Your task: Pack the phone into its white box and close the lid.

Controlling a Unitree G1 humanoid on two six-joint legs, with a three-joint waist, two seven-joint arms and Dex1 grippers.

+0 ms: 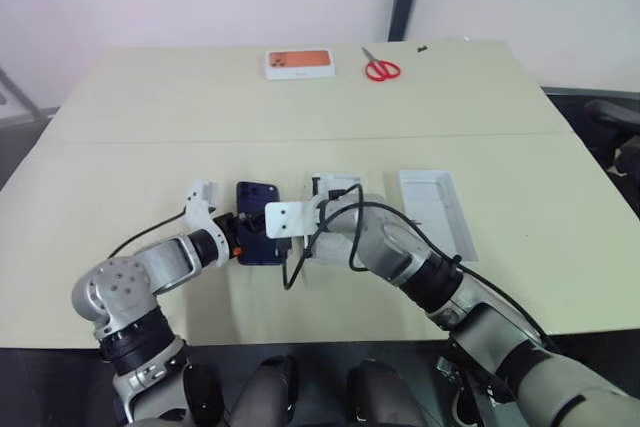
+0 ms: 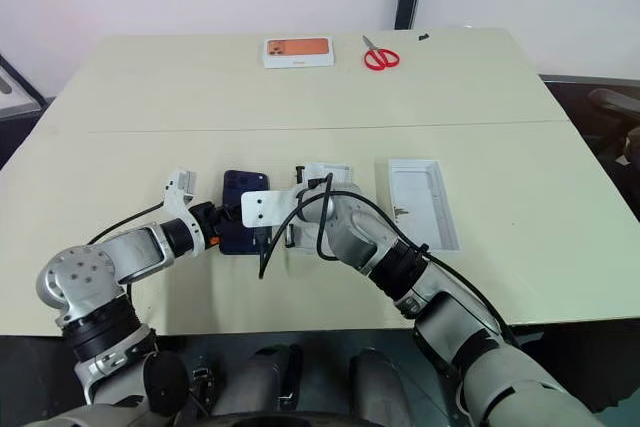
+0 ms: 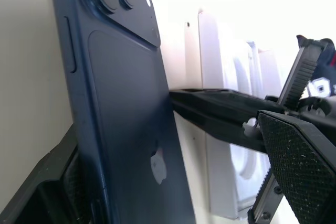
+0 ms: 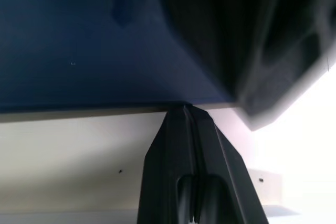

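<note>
Squarely between both hands [image 1: 262, 235], phone [image 1: 257, 209].

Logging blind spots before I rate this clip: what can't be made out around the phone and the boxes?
- The phone: in the head views its left edge is partly covered by the left gripper, so any grip stays unclear.
- The white box: mostly hidden behind the right arm.
- Right gripper: shut at the phone's edge; contact hidden.
- Orange-printed box: its print is too small to read.
</note>
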